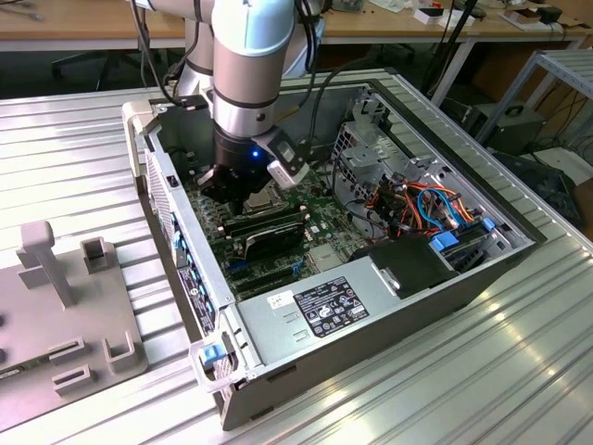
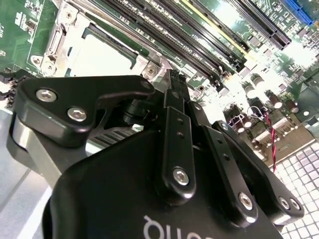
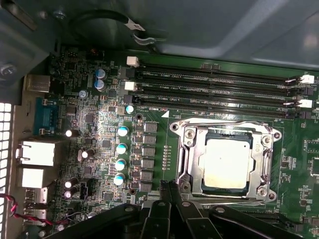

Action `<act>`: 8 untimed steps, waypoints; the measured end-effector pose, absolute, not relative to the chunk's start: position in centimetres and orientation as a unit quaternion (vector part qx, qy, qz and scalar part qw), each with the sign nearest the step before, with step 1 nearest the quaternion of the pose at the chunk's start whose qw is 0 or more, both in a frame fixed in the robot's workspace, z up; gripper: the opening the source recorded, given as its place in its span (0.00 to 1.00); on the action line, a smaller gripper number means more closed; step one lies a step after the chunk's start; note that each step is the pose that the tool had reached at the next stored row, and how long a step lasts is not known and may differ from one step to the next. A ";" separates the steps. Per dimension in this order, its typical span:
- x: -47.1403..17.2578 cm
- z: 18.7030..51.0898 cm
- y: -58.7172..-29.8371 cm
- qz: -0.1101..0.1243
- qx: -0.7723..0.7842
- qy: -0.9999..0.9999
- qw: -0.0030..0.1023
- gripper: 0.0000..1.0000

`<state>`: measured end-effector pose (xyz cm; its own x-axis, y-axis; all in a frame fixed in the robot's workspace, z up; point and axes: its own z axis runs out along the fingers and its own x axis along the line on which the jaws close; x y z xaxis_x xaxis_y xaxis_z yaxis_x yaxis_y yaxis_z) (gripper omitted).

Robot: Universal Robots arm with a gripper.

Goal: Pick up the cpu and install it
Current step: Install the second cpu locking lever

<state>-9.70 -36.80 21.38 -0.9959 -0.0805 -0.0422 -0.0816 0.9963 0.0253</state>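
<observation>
We see the cpu [image 3: 227,163] already seated in its socket [image 3: 189,149] on the motherboard [image 3: 99,124], frame closed; our pincer [image 3: 170,185] hovers just beside it, fingers closed together, holding nothing.

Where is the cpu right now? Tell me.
The cpu sits in the metal-framed socket on the motherboard, beside the long memory slots in the first wrist view, with the gripper just off the socket's edge.

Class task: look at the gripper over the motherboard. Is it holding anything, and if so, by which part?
Nothing is held. The gripper has its fingers closed together with nothing between them, beside the socket, where the cpu already sits.
</observation>
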 end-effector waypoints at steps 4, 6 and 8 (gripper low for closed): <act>-8.9 21.4 -36.8 0.013 -0.041 0.999 0.021 0.11; -8.4 21.4 -36.8 0.014 -0.041 0.999 0.021 0.11; -7.8 21.4 -36.8 0.014 -0.041 0.999 0.021 0.11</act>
<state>-7.76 -36.80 21.37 -0.9959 -0.0806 -0.0422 -0.0817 0.9963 0.0253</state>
